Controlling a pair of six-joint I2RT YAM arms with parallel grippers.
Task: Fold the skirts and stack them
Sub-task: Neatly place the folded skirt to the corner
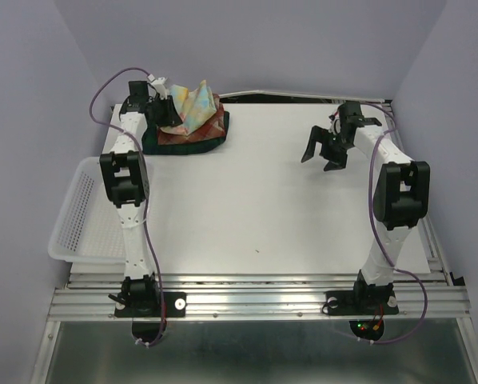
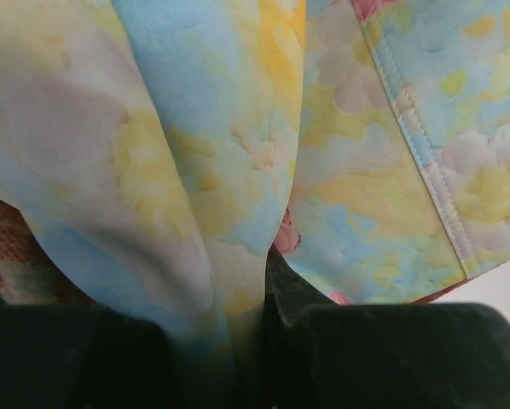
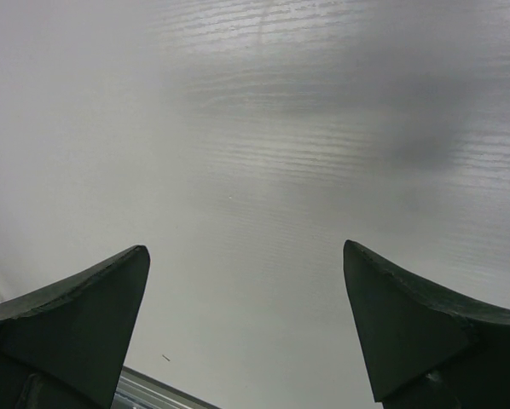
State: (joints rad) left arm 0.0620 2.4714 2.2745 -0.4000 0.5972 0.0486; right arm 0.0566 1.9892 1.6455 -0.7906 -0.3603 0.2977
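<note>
Top view, skirts: three soft cloths piled at the far left corner. The dark plaid skirt [image 1: 195, 146] is lowest, the red-and-cream plaid skirt [image 1: 215, 126] lies on it, and the pastel skirt [image 1: 193, 108] stands on top in a crumpled peak.
Top view, room: the smooth white tabletop [image 1: 263, 200] spreads wide between the pile and the right tool [image 1: 323, 158]. A white mesh basket [image 1: 75, 216] sits at the left edge.
Top view, arms: the left arm [image 1: 127, 180] is stretched far forward, with the left tool [image 1: 165, 108] at the peak. The right arm [image 1: 399, 192] is bent, its tool well apart from the pile.
Left wrist, cloth: a thin, matte, stitched hem, with red plaid showing beneath.
Left wrist, tool: narrow, a fold of the pastel skirt [image 2: 238, 128] caught between the dark fingers [image 2: 391, 358].
Right wrist, tool: wide, the pointed fingers [image 3: 67, 332] over the faintly ribbed tabletop [image 3: 281, 128].
</note>
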